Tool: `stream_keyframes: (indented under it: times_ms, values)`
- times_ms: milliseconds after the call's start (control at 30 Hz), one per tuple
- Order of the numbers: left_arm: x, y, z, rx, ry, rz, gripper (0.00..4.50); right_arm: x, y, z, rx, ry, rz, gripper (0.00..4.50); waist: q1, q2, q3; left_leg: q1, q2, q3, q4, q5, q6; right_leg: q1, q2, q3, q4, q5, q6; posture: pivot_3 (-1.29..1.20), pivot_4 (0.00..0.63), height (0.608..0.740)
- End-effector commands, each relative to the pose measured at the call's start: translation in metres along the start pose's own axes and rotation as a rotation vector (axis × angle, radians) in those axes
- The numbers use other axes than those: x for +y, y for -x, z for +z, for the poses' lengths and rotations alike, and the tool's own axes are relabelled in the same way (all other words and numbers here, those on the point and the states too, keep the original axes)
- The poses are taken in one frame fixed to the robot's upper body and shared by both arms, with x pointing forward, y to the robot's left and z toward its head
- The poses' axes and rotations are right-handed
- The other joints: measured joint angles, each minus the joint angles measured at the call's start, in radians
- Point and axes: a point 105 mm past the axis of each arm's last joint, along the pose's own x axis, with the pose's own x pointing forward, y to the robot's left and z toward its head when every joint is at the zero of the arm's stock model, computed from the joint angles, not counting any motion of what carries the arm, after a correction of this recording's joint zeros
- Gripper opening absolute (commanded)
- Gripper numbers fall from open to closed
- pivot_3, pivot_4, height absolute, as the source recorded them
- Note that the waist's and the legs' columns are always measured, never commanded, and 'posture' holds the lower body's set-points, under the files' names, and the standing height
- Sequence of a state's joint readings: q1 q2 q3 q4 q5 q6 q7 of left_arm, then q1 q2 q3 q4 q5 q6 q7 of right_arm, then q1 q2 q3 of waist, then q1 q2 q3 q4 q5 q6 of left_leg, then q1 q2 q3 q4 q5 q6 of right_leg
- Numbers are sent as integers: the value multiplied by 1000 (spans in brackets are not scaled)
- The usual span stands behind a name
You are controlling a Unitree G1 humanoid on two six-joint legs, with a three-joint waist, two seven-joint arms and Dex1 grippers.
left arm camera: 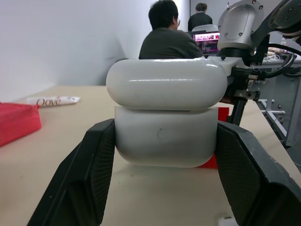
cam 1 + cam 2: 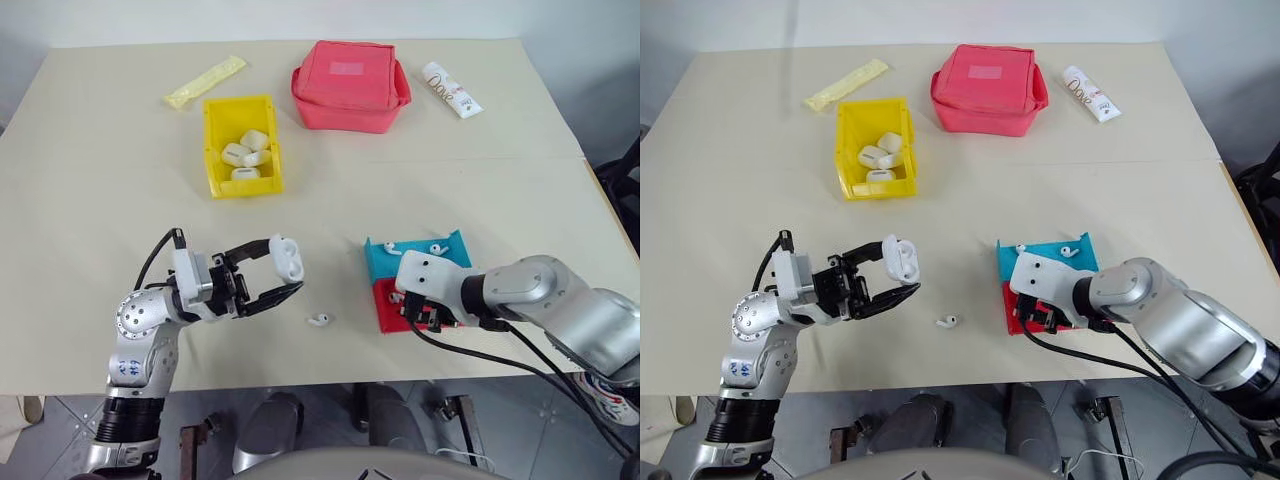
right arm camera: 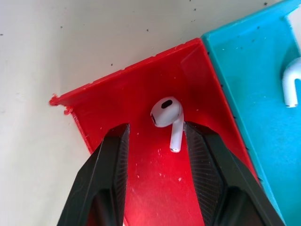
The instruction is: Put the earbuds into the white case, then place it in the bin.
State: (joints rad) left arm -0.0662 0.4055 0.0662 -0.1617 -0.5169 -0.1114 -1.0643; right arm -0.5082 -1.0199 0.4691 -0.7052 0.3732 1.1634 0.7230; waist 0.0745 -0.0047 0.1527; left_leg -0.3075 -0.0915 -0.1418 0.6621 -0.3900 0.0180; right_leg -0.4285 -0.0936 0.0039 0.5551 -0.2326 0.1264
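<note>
Two grippers work low over the pale counter (image 2: 100, 180). On the left, the left gripper (image 2: 285, 272) is clamped on the white case (image 2: 287, 257), its black fingers (image 1: 94, 174) pressing both sides of the body while the lid stands open; the case is held up off the counter. Behind it sits the yellow bin (image 2: 213, 150), holding several white cases, with a yellow packet (image 2: 204, 82) lying beyond. One earbud (image 2: 319, 320) lies loose on the counter between the two arms. Further back rests a red pouch (image 2: 350, 85), and a white tube (image 2: 451, 89) beside it. To the right, the blue-and-red tray (image 2: 452, 248) carries earbuds in its blue half. The right gripper (image 3: 155, 141) reaches into the red half, fingers apart, one on each side of an earbud in the red half (image 3: 167, 115), not yet closed on it.
</note>
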Motion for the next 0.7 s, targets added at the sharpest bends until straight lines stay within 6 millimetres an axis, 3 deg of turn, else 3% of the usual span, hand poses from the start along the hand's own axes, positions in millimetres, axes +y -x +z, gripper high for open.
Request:
stream_keyframes:
  times_ms: [33,700]
  values:
    - [0,1,16,-37,-43,0,2782,-5,2,8,-23,40,-27,1879,0,0,0,0,0,0,0,0,0,0,0,0,0,0,0,0,150,740]
    - [-6,6,19,-19,-41,24,2782,-2,-7,4,-14,47,15,1879,0,0,0,0,0,0,0,0,0,0,0,0,0,0,0,0,150,740]
